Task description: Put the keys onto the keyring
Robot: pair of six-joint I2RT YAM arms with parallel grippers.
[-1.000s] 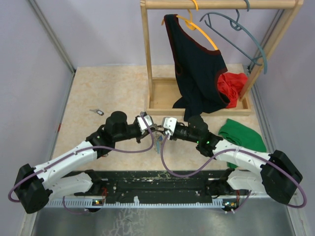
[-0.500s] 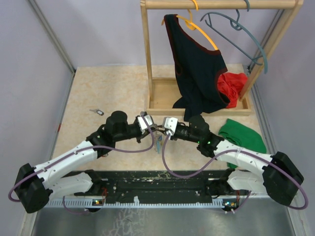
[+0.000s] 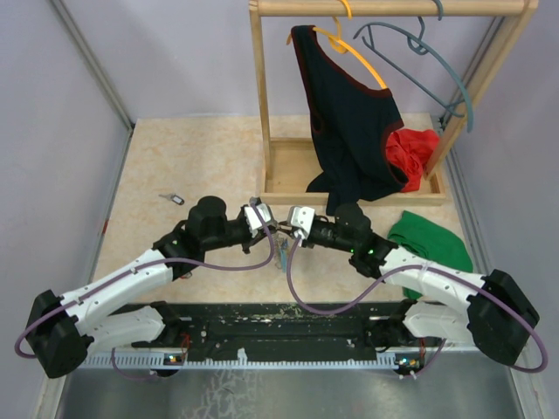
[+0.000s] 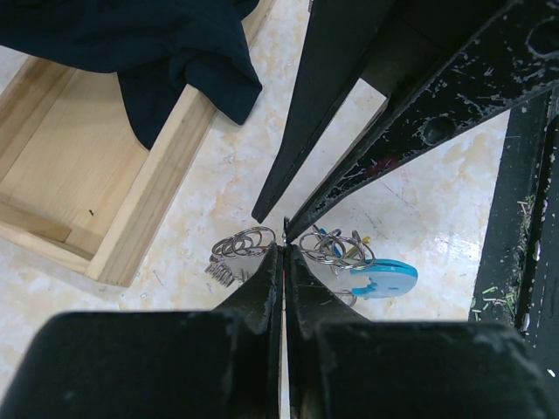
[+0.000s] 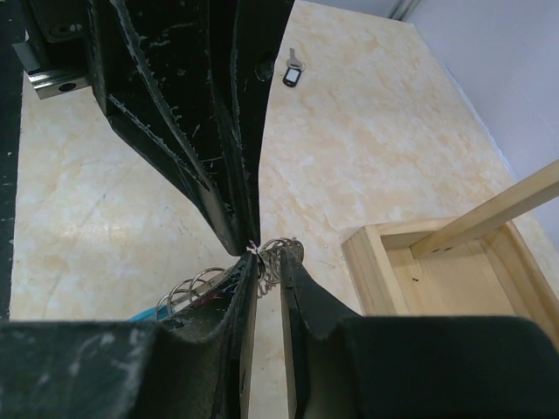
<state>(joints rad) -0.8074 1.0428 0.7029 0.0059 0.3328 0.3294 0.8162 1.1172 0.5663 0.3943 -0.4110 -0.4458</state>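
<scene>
Shiny thin metal wire for the keyring (image 4: 247, 245), with a glossy light-blue plastic bit (image 4: 384, 280) on it. Matt black plastic on the left gripper (image 4: 285, 251), scuffed and flecked white. Smooth marbled beige table (image 4: 210, 166), faint sheen. Pale raw-looking wooden tray (image 4: 87, 166), soft matt navy cloth (image 4: 157, 44).

Beige marbled tabletop (image 3: 201, 157), pale lilac walls (image 3: 175, 52)

A robotics lab test cell: plain lavender panels (image 3: 52, 131) wall in a marble-patterned bench (image 3: 192, 157). Two white robot arms (image 3: 131, 284) are bolted to a black base rail (image 3: 279, 321), facing a wooden clothes rack (image 3: 262, 105).
</scene>
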